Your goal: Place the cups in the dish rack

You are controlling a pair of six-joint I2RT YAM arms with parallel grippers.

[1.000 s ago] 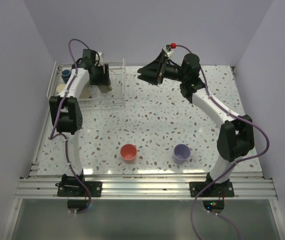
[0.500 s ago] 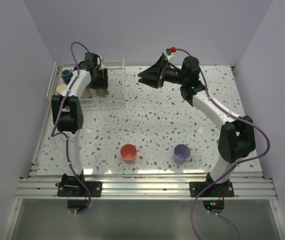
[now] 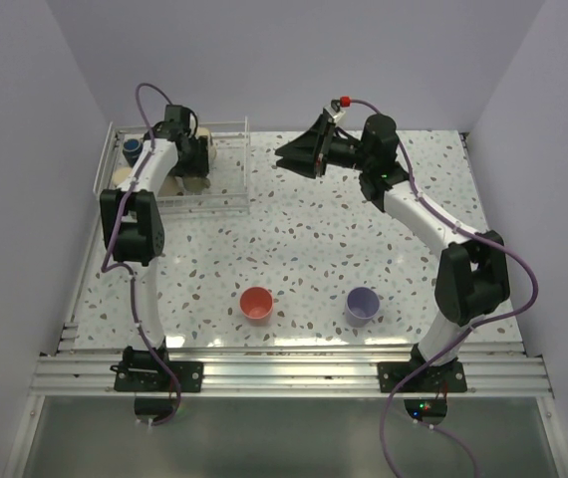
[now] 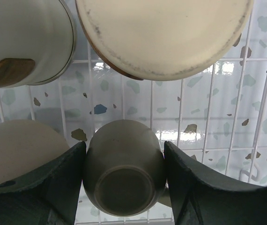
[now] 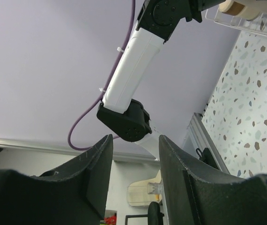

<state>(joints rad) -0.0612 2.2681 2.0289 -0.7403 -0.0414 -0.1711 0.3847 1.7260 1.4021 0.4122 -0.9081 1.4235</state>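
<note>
In the left wrist view my left gripper (image 4: pixel 124 157) is shut on an olive cup (image 4: pixel 124 176), held bottom toward the camera just over the dish rack's white wires (image 4: pixel 209 117). A cream cup (image 4: pixel 164 37), a white cup (image 4: pixel 25 42) and a beige cup (image 4: pixel 16 150) lie around it in the rack. From above, the left gripper (image 3: pixel 193 164) sits inside the dish rack (image 3: pixel 236 197) at the back left. A dark blue cup (image 3: pixel 132 147) stands at its far left. A red cup (image 3: pixel 256 303) and a lavender cup (image 3: pixel 363 304) stand on the table near the front. My right gripper (image 3: pixel 290 154) hangs open and empty in the air right of the rack.
The right wrist view looks sideways past its open fingers (image 5: pixel 96 173) at the left arm (image 5: pixel 133 65) and a corner of the rack (image 5: pixel 260 21). The speckled table ends in a metal rail (image 3: pixel 284 368) at the front and walls on the other sides.
My left gripper has moved a little left and deeper into the rack with the olive cup. The right arm sank slightly at first, then held still.
</note>
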